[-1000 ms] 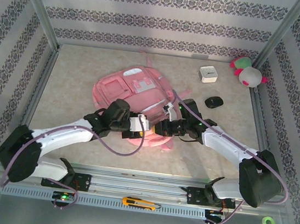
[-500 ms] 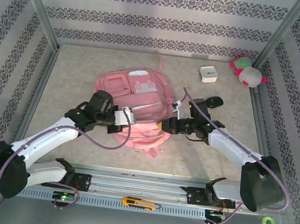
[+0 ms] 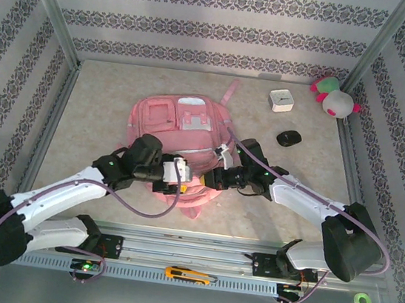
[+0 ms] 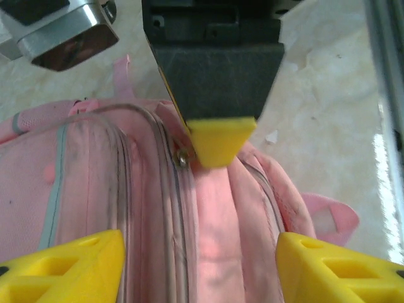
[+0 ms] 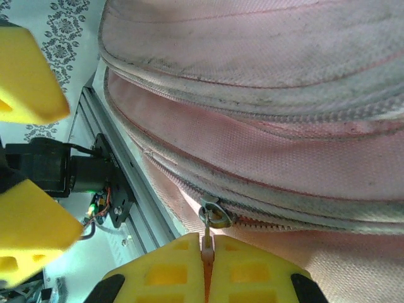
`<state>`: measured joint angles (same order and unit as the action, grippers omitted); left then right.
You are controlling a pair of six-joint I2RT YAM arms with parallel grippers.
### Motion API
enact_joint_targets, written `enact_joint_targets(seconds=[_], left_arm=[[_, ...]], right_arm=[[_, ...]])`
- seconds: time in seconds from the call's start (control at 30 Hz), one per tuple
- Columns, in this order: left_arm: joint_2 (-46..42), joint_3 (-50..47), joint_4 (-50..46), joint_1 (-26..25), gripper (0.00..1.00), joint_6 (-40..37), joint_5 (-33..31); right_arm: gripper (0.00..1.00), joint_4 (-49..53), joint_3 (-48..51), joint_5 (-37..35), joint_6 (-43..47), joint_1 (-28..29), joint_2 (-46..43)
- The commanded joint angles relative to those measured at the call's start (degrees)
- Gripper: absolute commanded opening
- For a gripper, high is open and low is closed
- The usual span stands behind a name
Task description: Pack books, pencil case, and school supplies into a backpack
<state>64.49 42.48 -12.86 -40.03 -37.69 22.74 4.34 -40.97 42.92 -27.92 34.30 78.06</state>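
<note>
— Where, the backpack (image 3: 180,122)?
— Flat mid-table, zip seam (image 5: 284,211) running crosswise along its near edge.
— Jaws?
— Seemingly pinched on zipper pull (image 5: 213,218), right gripper (image 5: 206,255); spread wide, facing it, left gripper (image 4: 196,265).

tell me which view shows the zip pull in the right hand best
Right wrist: the zip pull is close and sharp, its tab pinched in the shut right hand. The left wrist view shows it smaller, beside that hand's tip. From the top it is too small to make out.
</note>
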Motion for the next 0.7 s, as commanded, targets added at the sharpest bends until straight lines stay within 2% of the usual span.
enact_joint_targets(seconds=[0.0,0.1,0.17,0.2,0.3,0.37,0.47,0.57,0.67], left_arm=[[5.4,2.14,8.61,-1.1,0.64,3.16,-6.52],[10.19,4.17,8.73,-1.19,0.62,1.46,-6.79],[12.18,4.65,8.31,-1.19,0.57,0.4,-7.4],[12.74,4.45,8.23,-1.11,0.51,-0.19,-8.15],[12.59,3.85,5.93,-0.13,0.2,-0.66,-9.0],[10.74,4.04,1.77,2.13,0.11,-0.86,-4.2],[6.35,3.03,-3.94,5.31,0.04,-3.7,0.33],[1.83,2.2,-9.64,8.8,0.01,-7.07,0.28],[-1.63,2.21,-15.74,14.78,0.01,-9.42,0.41]], right_arm=[[0.0,-2.12,-0.07,1.24,-0.52,0.65,0.07],[0.0,-2.38,0.01,1.2,-0.71,0.66,-0.07],[0.0,-2.43,0.01,1.12,-0.73,0.61,-0.36],[0.0,-2.41,0.06,1.01,-0.81,0.56,-0.65],[0.0,-2.3,0.44,0.96,-0.88,-0.1,-1.39],[0.0,-1.82,0.87,1.02,-1.05,-0.92,-1.89],[0.0,-0.25,0.99,-0.66,-1.2,-1.03,-2.93],[0.0,-0.6,0.84,-2.51,-2.53,1.25,-3.78],[0.0,-3.96,0.99,-3.44,-4.67,3.96,-3.23]])
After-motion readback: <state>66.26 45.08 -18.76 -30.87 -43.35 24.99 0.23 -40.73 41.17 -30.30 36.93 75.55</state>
